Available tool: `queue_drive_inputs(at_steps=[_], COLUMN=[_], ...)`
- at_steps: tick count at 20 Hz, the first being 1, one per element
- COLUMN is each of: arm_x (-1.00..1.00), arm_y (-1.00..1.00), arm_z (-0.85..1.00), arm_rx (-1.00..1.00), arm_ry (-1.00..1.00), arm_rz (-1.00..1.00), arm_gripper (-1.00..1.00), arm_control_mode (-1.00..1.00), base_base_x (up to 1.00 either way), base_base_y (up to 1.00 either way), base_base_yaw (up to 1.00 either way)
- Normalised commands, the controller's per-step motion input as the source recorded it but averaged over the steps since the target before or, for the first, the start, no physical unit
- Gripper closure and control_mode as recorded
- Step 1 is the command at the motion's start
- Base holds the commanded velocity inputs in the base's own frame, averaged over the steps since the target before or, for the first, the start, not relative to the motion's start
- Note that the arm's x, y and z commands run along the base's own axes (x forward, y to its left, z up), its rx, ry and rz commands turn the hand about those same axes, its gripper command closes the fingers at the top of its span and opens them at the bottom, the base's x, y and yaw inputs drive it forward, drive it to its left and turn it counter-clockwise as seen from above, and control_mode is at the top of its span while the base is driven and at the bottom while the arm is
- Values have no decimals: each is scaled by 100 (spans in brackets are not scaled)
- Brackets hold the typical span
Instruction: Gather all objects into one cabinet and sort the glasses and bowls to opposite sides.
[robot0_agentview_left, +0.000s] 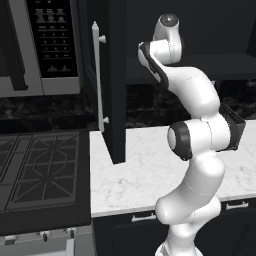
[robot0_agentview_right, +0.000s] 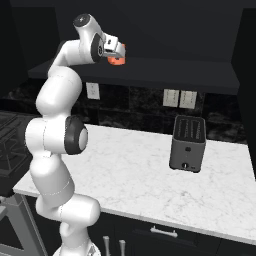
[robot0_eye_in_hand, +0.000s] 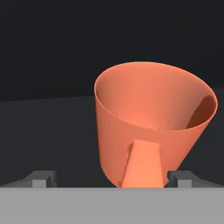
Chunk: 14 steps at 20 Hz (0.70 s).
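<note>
My gripper (robot0_agentview_right: 116, 54) is open around the orange-red cup's handle, just above the cabinet shelf (robot0_agentview_right: 165, 75).

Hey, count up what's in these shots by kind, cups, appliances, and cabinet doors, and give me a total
Cups: 1, the orange-red cup at the gripper
Appliances: 3, toaster, microwave, stove
Cabinet doors standing open: 2, the black doors
Total: 6

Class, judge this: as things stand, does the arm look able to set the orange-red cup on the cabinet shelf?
Probably yes: the gripper is open around the orange-red cup at the shelf, cabinet doors open.
</note>
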Motion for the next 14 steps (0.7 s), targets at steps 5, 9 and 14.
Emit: queue_drive_inputs(at_steps=[5, 9, 14], arm_x=[19, 1, 0], arm_y=[0, 0, 0], arm_z=[0, 0, 0], arm_rx=[0, 0, 0], arm_ry=[0, 2, 3], arm_rz=[0, 0, 0], arm_gripper=[100, 100, 100], arm_control_mode=[-100, -100, -100], base_base_x=[0, 0, 0], base_base_y=[0, 0, 0], base_base_yaw=[0, 0, 0])
